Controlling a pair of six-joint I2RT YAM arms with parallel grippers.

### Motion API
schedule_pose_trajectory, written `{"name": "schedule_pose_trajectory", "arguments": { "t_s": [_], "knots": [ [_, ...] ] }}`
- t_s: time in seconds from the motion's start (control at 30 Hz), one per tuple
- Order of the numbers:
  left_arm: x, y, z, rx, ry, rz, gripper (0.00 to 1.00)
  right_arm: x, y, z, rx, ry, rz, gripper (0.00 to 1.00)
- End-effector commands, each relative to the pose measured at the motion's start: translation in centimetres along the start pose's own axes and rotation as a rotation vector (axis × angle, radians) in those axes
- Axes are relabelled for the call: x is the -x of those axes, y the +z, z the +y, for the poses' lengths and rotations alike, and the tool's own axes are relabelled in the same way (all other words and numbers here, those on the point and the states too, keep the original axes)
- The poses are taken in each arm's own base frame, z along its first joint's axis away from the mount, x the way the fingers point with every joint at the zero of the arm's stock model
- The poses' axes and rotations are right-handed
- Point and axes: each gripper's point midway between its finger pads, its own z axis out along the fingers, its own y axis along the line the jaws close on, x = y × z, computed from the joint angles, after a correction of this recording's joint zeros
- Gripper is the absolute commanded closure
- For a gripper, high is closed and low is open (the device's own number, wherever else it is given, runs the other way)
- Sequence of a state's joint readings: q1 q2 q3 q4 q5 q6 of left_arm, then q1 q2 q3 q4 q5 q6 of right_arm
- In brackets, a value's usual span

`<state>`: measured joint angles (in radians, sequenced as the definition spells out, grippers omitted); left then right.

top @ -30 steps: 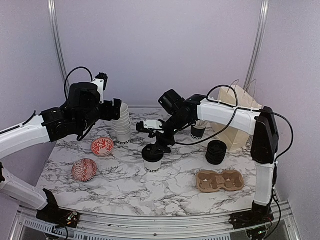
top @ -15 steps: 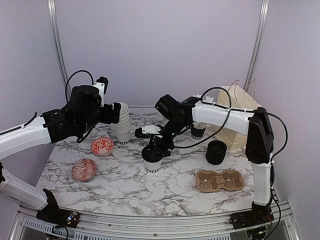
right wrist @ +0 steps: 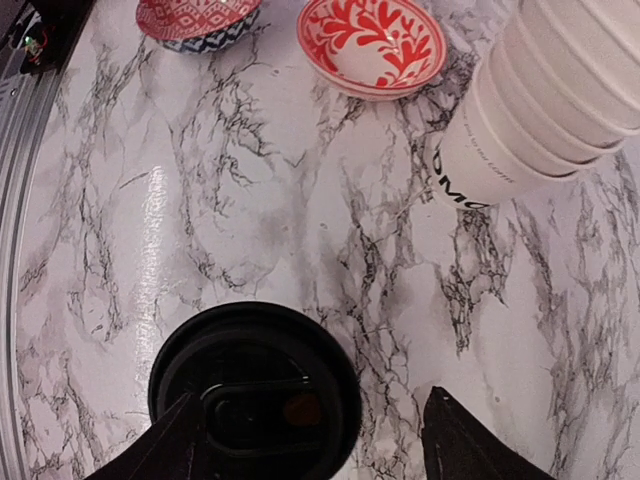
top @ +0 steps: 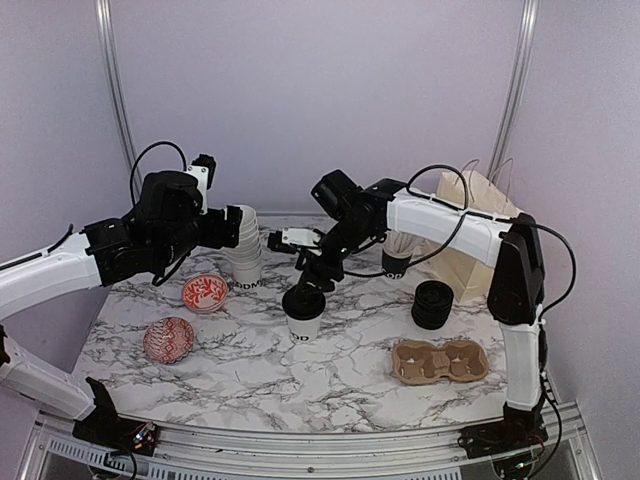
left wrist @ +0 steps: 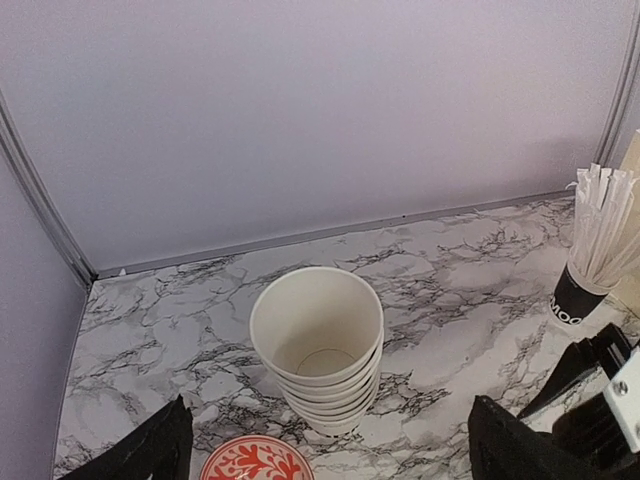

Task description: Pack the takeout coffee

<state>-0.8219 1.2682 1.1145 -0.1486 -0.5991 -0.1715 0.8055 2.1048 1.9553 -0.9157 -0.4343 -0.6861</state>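
Note:
One takeout coffee point(top: 303, 314), a white cup with black lettering and a black lid, stands on the marble table's middle. My right gripper point(top: 317, 272) hovers just above and behind it, open and empty. In the right wrist view the lid point(right wrist: 255, 385) lies below the spread fingers point(right wrist: 165, 448), offset to the left finger's side; the right gripper point(right wrist: 312, 445) holds nothing. My left gripper point(top: 228, 228) is open and empty, raised in front of the lidless stacked cups point(top: 245, 256). In the left wrist view the left gripper point(left wrist: 330, 462) looks down into that stack point(left wrist: 318, 345).
A cardboard cup carrier point(top: 438, 361) lies front right. A stack of black lids point(top: 433, 303), a black cup of stirrers point(top: 395, 262) and a paper bag point(top: 470, 240) stand at the right. Two red patterned bowls point(top: 204, 292) point(top: 168, 339) sit left.
My right gripper has shifted only slightly above the lidded cup, which stays in place. The left arm has barely moved.

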Motion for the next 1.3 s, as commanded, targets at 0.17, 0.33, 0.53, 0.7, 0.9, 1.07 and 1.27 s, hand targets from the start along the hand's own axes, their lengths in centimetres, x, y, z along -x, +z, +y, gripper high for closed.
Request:
{"name": "schedule_pose_trajectory", "arguments": {
  "t_s": [0.17, 0.33, 0.53, 0.7, 0.9, 1.07, 1.27],
  "knots": [
    [-0.7, -0.8, 0.8, 0.006, -0.006, 0.023, 0.04, 0.6, -3.8, -10.1, -0.181, 0.152, -0.122, 0.28],
    [-0.5, -1.2, 1.3, 0.017, -0.018, 0.022, 0.04, 1.9, -5.0, -8.4, -0.119, 0.127, -0.167, 0.26],
    [-0.3, -1.3, 1.6, -0.001, -0.045, 0.042, 0.06, 1.4, -5.5, -2.9, -0.046, -0.039, -0.126, 0.1],
    [-0.6, -1.1, 1.3, -0.015, -0.047, 0.053, 0.06, 0.4, -3.3, 0.6, -0.011, -0.106, -0.045, 0.01],
    [-0.9, -1.1, 1.2, -0.02, -0.042, 0.059, 0.06, 0.4, -1.7, 1.7, 0.016, -0.119, -0.013, 0.01],
    [-0.9, -1.1, 1.3, -0.017, -0.041, 0.059, 0.06, 0.2, -0.8, 1.7, 0.028, -0.117, 0.013, 0.01],
    [-1.0, -1.0, 1.3, -0.015, -0.04, 0.063, 0.07, -0.6, 0.1, 1.8, 0.042, -0.11, 0.048, 0.01]
  ]
}}
